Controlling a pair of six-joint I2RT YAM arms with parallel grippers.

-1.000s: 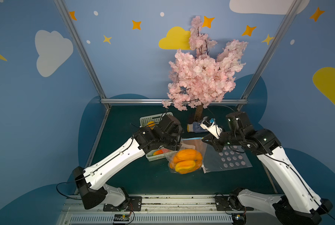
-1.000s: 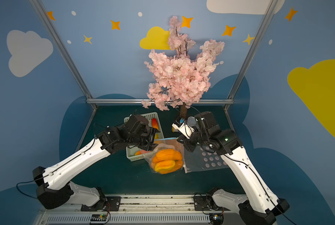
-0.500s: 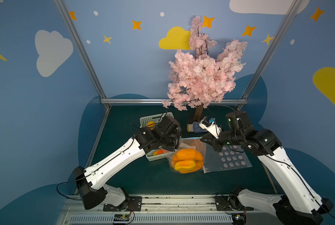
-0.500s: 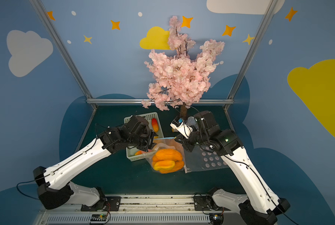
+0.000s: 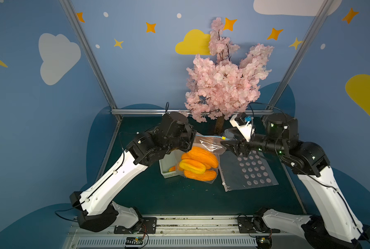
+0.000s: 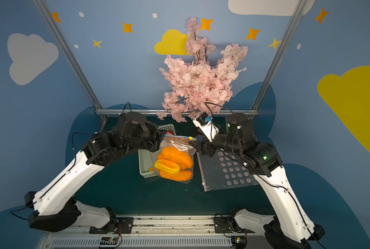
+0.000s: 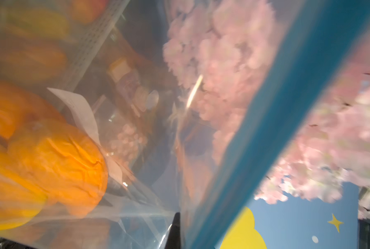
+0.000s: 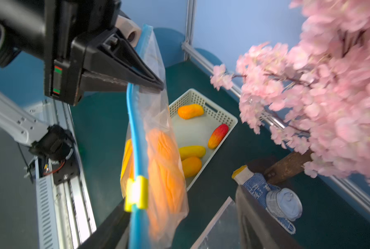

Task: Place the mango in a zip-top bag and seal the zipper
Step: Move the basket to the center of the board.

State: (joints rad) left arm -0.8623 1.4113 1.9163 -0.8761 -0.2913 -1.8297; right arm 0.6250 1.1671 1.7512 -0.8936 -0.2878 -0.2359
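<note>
A clear zip-top bag (image 5: 208, 147) (image 6: 180, 144) with a blue zipper strip (image 8: 136, 151) hangs between both arms, above the green table. Orange mangoes (image 5: 198, 165) (image 6: 173, 165) (image 7: 57, 157) fill its lower part. My left gripper (image 5: 193, 138) (image 8: 158, 86) (image 7: 177, 226) is shut on the zipper strip at the bag's left end. The yellow slider (image 8: 136, 193) sits at the other end, just in front of my right gripper (image 5: 226, 144) (image 8: 181, 198). That gripper is open, and the strip passes close beside one finger (image 8: 115, 224).
A white basket (image 5: 166, 167) (image 8: 222, 114) holding more mangoes stands behind and left of the bag. A second flat bag with pink dots (image 5: 250, 172) lies on the right. The pink blossom tree (image 5: 222, 86), a patterned glove (image 8: 257, 185) and a can (image 8: 285, 202) stand at the back.
My right gripper has opened and let go of the bag's slider end. My left gripper has shut on the zipper strip at the left end. The bag hangs higher than before.
</note>
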